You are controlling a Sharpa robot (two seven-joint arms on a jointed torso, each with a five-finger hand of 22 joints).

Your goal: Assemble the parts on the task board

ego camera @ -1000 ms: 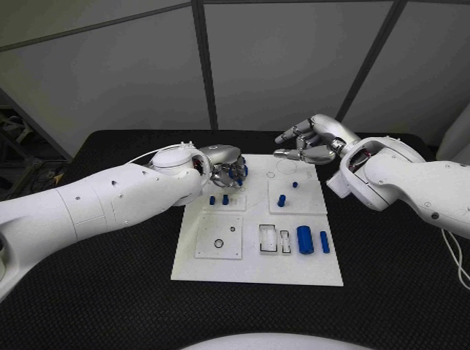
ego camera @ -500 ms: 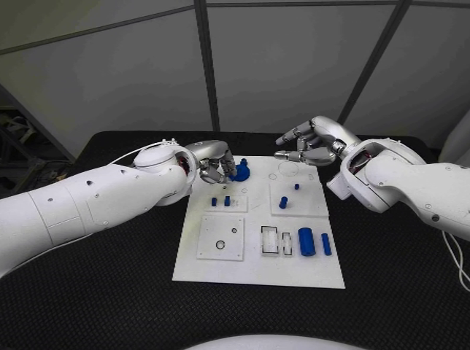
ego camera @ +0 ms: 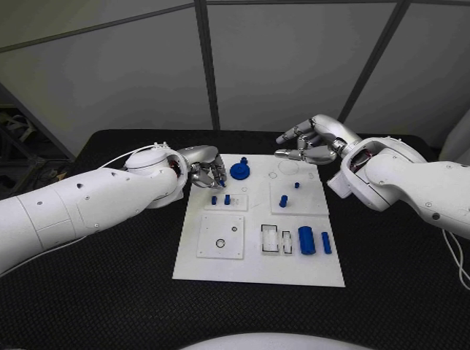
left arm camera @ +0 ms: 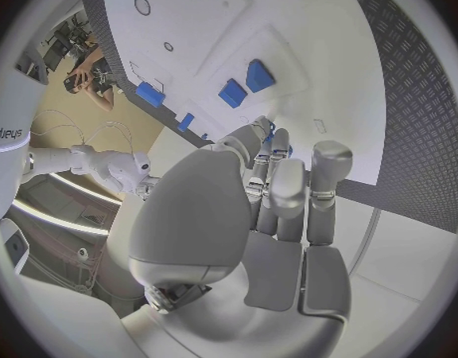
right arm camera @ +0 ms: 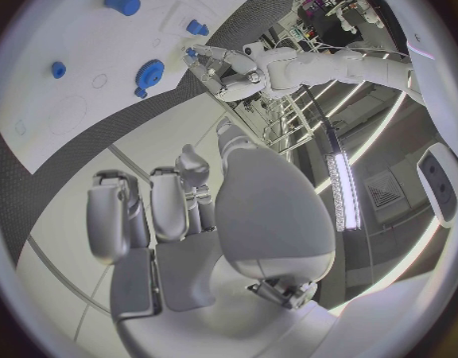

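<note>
The left hand (ego camera: 206, 173) hovers at the task board's (ego camera: 259, 270) far-left edge, fingers curled, holding a small blue peg, beside a blue gear (ego camera: 240, 172); the right hand (ego camera: 314, 143) hangs curled, holding nothing.

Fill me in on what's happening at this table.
A two-armed robot is assembling small blue parts on the white task board. Its left hand sits at the board's far left corner, right beside a blue gear-shaped part standing there; whether it touches the gear is unclear. The right hand hovers above the board's far edge, fingers curled, holding nothing. Two blue cylinders lie near the board's right side, and small blue pegs stand mid-board.
</note>
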